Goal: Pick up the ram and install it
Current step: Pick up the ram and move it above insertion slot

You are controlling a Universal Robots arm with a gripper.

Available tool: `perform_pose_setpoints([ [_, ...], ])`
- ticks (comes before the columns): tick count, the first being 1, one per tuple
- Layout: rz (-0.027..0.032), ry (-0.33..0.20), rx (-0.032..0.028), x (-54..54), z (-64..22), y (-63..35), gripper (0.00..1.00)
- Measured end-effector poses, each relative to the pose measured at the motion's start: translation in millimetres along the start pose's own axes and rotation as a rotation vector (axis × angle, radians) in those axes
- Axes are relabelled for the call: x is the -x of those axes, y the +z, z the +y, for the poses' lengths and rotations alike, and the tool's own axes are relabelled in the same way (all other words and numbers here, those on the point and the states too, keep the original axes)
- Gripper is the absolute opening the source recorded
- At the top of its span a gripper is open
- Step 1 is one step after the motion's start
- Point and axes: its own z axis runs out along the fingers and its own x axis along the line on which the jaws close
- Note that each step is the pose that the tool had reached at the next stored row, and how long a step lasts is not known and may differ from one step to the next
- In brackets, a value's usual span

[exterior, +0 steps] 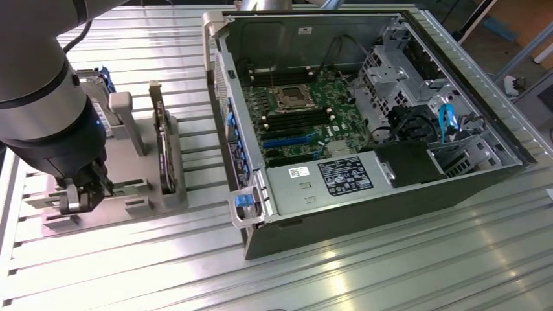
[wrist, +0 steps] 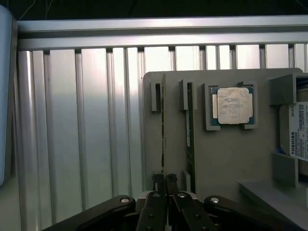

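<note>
At the exterior view's left, gripper (exterior: 85, 194) low over the grey holder (exterior: 147, 202), well apart from the open computer case (exterior: 372, 210). Clenched, with fingers (wrist: 157, 192) nipped against both faces of the ram (wrist: 163, 120) near the middle of the stick. Position of the ram: on edge above the holder, clear of its slot. Just beside it, in a slot of the holder, a second memory stick (wrist: 190, 130), likewise on edge and parallel, untouched. Further along the same holder, a square silver processor (wrist: 234, 105) lying flat in its own recess, and a hard drive (wrist: 299, 132) with a white label, partly cut off at the frame's edge. Holder resting on the ribbed aluminium table (wrist: 86, 134). Inside the case, motherboard (exterior: 298, 120) exposed — dark memory slots beside the central socket; occupancy of those slots not discernible.
</note>
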Motion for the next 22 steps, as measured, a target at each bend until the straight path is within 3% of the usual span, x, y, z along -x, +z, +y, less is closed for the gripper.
perform_pose_setpoints([
  [22, 0.0000, 0.000, 0.0000, 0.9, 1.0, -35.8, 0.12],
])
